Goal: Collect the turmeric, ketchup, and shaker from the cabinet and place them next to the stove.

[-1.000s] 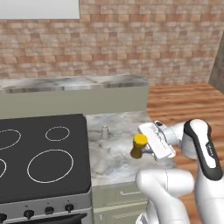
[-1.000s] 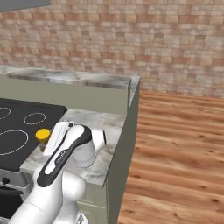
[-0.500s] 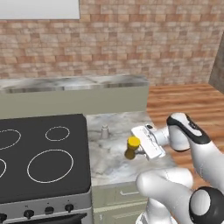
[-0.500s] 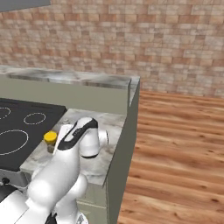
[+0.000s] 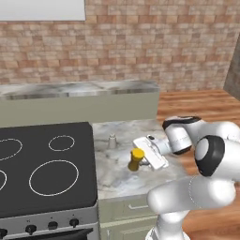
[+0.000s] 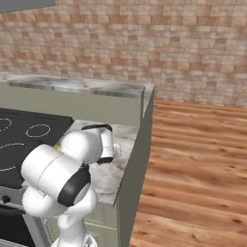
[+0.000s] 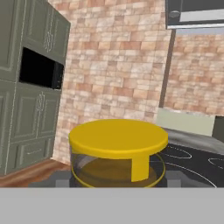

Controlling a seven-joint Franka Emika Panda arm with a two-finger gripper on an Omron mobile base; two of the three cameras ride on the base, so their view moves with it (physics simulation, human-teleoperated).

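Even, bright rendered light, soft shadows, slightly coarse, no glare.

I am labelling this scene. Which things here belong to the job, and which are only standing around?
Job:
turmeric, in the gripper
shaker, on the counter
stove

Only around:
counter
brick wall
wood floor
wall oven
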